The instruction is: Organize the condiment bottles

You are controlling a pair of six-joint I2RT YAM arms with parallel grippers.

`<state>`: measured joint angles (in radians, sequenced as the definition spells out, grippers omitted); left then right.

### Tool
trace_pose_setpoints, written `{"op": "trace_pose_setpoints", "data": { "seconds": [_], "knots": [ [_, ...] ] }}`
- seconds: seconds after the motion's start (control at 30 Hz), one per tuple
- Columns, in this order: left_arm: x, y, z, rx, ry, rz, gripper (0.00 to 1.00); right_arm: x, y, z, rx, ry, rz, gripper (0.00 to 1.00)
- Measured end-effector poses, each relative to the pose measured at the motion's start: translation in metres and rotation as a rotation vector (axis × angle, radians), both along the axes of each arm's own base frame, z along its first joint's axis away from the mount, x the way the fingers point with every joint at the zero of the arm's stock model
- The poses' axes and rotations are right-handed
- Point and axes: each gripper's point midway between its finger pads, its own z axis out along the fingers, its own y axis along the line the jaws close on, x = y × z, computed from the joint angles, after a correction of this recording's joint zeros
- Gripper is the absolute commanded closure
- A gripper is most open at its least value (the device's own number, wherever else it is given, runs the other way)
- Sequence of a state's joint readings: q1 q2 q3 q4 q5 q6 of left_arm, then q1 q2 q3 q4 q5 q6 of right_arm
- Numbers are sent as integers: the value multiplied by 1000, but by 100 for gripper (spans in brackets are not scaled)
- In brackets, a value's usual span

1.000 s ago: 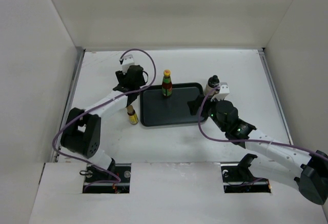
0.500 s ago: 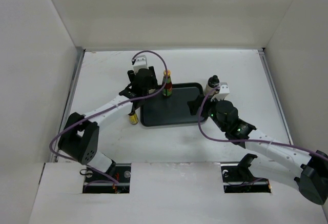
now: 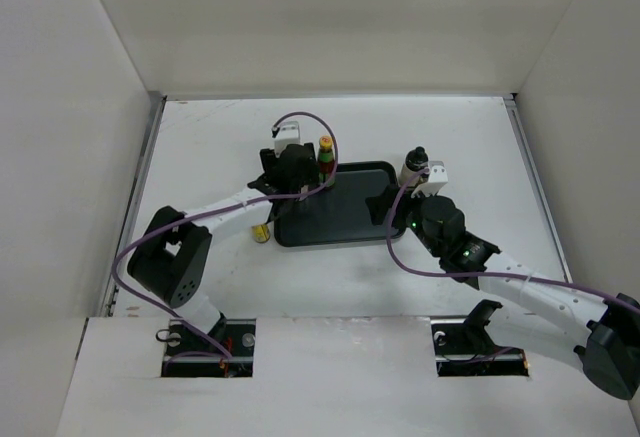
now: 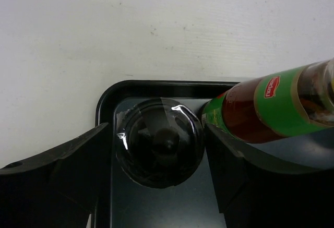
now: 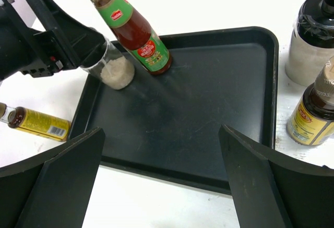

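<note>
Sauce bottle [image 5: 136, 30], tall and yellow-capped, is stood upright at the far left of the dark tray [image 5: 219, 108]. Just beside it, at the tray's far left corner, a clear jar [image 5: 117, 71] of white powder with a dark cap is stood between the opening fingers of the left gripper [image 4: 156, 139]. The right gripper [image 5: 162, 134] is spread wide over the tray's right end, and nothing is held in it. One yellow-labelled bottle [image 5: 39, 122] is stood upright on the table [image 5: 156, 212] left of the tray. A dark-capped jar [image 5: 313, 40] and a small bottle [image 5: 310, 116] are stood just off its right side.
</note>
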<state>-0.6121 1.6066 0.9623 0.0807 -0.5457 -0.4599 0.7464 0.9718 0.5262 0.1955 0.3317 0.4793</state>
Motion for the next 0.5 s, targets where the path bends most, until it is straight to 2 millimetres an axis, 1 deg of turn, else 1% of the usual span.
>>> {"op": "trace_pose_setpoints", "data": {
  "seconds": [0.1,0.17,0.27,0.33,0.37,0.43,0.5],
  "knots": [
    [2,1,3,-3,-13,11,25,0,0,1,2,-2,0,2],
    [2,2,6,-4,-22,17,25,0,0,1,3,-3,0,2],
    [-4,8,19,-17,-48,25,25,0,0,1,3,-3,0,2],
    [-11,12,37,-39,-83,26,26,0,0,1,3,-4,0,2],
    [-15,15,50,-54,-108,29,26,0,0,1,3,-4,0,2],
    [-24,23,79,-93,-165,34,26,0,0,1,3,-4,0,2],
    [-37,35,108,-136,-220,45,27,0,0,2,3,-4,0,2]
  ]
}}
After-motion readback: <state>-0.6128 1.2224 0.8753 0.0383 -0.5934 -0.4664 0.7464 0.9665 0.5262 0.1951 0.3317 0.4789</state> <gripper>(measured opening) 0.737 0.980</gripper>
